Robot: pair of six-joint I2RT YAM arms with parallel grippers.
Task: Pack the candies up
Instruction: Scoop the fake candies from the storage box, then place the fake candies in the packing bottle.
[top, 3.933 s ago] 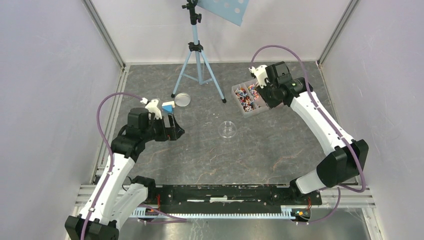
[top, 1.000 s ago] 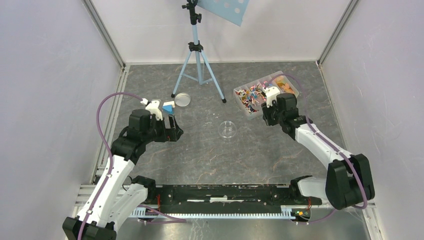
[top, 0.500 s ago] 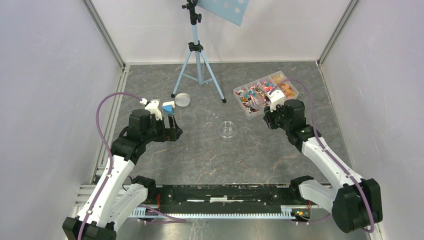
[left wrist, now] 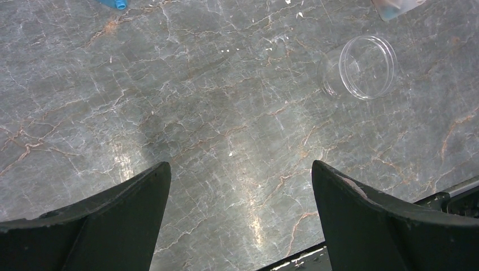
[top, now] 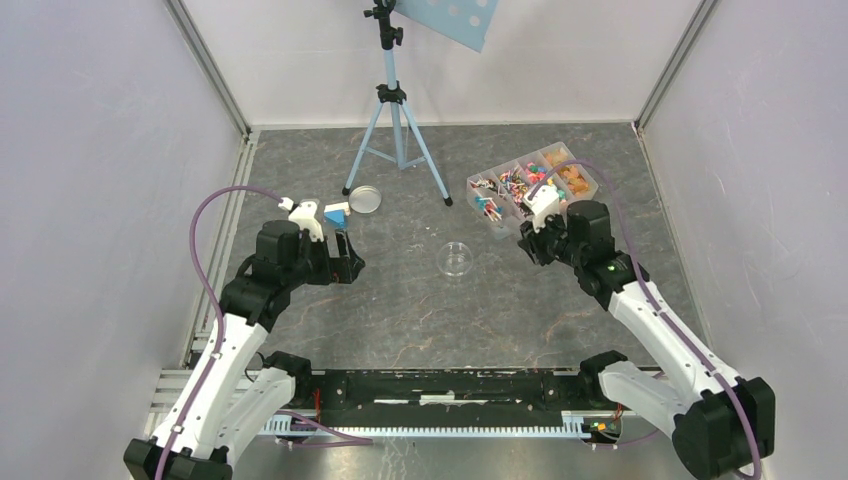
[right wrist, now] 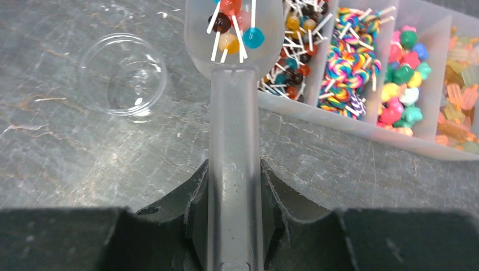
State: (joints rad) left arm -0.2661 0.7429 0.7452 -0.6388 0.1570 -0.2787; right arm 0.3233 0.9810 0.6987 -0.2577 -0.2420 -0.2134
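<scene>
The left hand hangs over bare worktop with its fingers wide apart and nothing between them. Just beyond it in the overhead view lie a blue-and-white block and a shallow round lid, and the tripod stands behind those.

Near the middle sits a clear round dish, upright and empty as far as the wrist view shows. To its right, the right hand is clamped on the handle of a translucent scoop. The bowl of the scoop carries a small load of candies, tiny ball lollipops on white sticks. It hovers at the near-left edge of the compartment tray, beside the dish and not over it.

The rest of the candies lie in the tray. One cell holds more ball lollipops, the next holds rainbow swirls, then come pink, green and blue pieces, and orange ones fill the far right.

The step in hand appears to be the carry, with a scoopful lifted from the tray and on its way to the dish. The next move calls for swinging the scoop leftward while keeping it level, so the lollipops do not roll off the open lip. Once the scoop is centred above the dish, it should be tipped slowly. The dish mouth is little wider than the scoop, so poor centring could spill sweets onto the worktop. The light dish might also skid if it is nudged.
</scene>
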